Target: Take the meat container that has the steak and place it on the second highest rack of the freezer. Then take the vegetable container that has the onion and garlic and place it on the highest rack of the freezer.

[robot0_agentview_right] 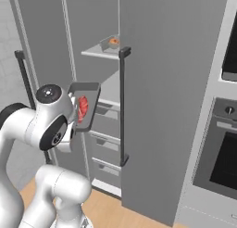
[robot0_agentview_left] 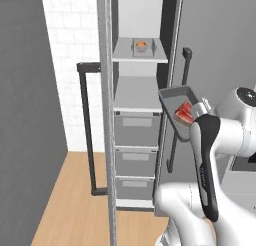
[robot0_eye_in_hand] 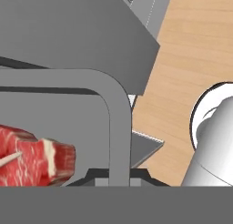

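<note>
1. The meat container [robot0_agentview_left: 176, 102], a shallow rectangular dark grey tray with a raised rim, looks stiff and light. I judge the rim the natural hold, since the floor is too wide to span.
2. The steak [robot0_agentview_left: 184, 113], a small flat slab of red meat with pale streaks, lies loose in it. The tray is held about level, so the slab rests on its floor.
3. The pincer [robot0_eye_in_hand: 119, 175] is closed on the tray's rim at the 6 o'clock edge of the hand view, one fingertip either side of the wall.
4. The tray hangs in the air in front of the open freezer [robot0_agentview_left: 137, 105], a tall narrow grey cabinet, near the bare second-highest shelf [robot0_agentview_left: 136, 97]. The pale grey vegetable container [robot0_agentview_left: 141, 46] sits on the shelf above.
</note>
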